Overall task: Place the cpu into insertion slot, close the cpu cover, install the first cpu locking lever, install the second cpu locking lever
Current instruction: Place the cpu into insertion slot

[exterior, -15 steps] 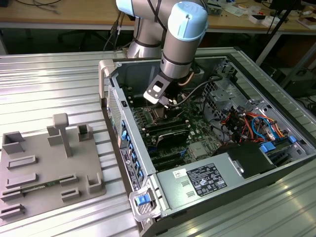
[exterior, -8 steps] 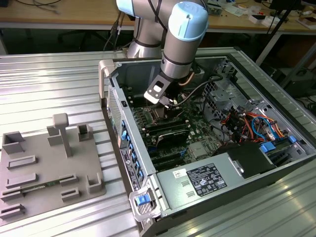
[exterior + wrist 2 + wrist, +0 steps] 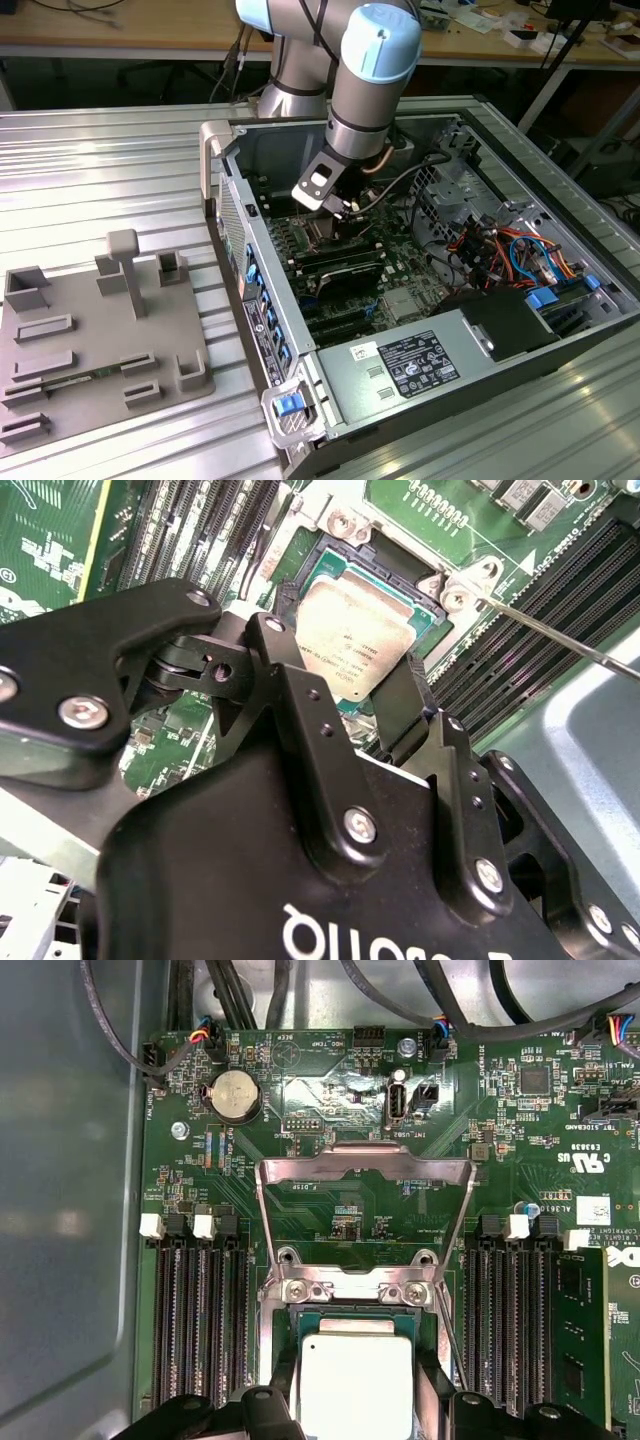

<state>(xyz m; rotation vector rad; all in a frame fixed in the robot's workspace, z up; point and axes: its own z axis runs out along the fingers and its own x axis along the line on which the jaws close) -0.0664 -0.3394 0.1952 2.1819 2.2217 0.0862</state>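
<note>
— Arm position?
— Reaching down into the open computer case (image 3: 222, 160). The gripper (image 3: 338, 210) is low over the green motherboard (image 3: 330, 1090).
— The cpu?
— Second wrist view: the cpu (image 3: 352, 640) lies silver side up within the socket (image 3: 352, 1320) outline, between the two black fingers (image 3: 280, 670). The fingers are drawn in against two opposite edges, pinching it.
— Seated or hovering?
— Cannot tell how deep it sits.
— Cover?
— First wrist view: the cpu cover (image 3: 365, 1160) stands swung open, hinged along one socket edge, with bare board showing through its window.
— Levers?
— One wire locking lever (image 3: 560, 640) sticks out free beside the socket, unlatched. Memory slots (image 3: 200, 1330) flank the socket on both sides.
</note>
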